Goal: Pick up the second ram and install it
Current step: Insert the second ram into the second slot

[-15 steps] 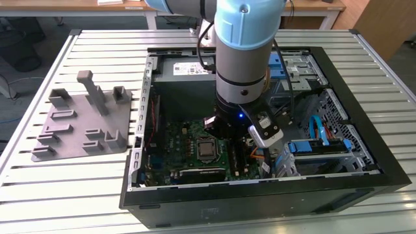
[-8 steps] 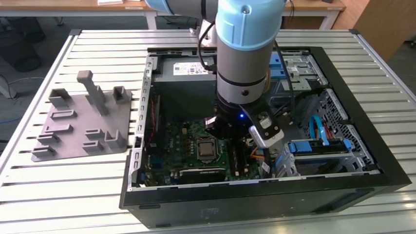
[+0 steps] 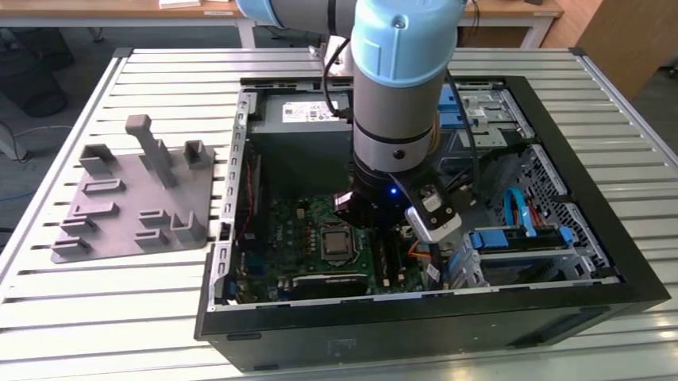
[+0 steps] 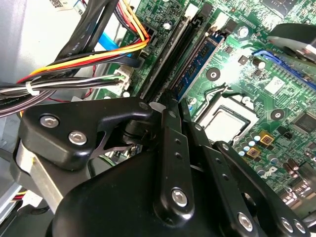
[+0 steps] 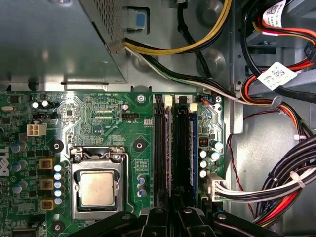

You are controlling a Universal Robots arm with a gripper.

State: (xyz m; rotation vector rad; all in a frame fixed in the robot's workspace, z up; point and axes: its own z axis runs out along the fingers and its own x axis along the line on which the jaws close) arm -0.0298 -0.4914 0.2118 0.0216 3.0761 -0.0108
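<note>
Tray (image 3: 127, 198) sat at the exterior view's left, right beside the case (image 3: 593, 238). My gripper (image 5: 174, 217) hung low over the board, at the near ends of the black slots (image 5: 159, 148); it was nearly shut. A blue-green ram (image 5: 194, 148) stood on edge just beside those slots, on the cable side. Its long axis ran straight out from the gripper.

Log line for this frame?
arm: inside case | tool: over memory slots | blue ram stick: standing in slot

Blue-green second ram (image 5: 193, 148) stands on edge, seated among black motherboard slots (image 5: 160, 148)
</note>
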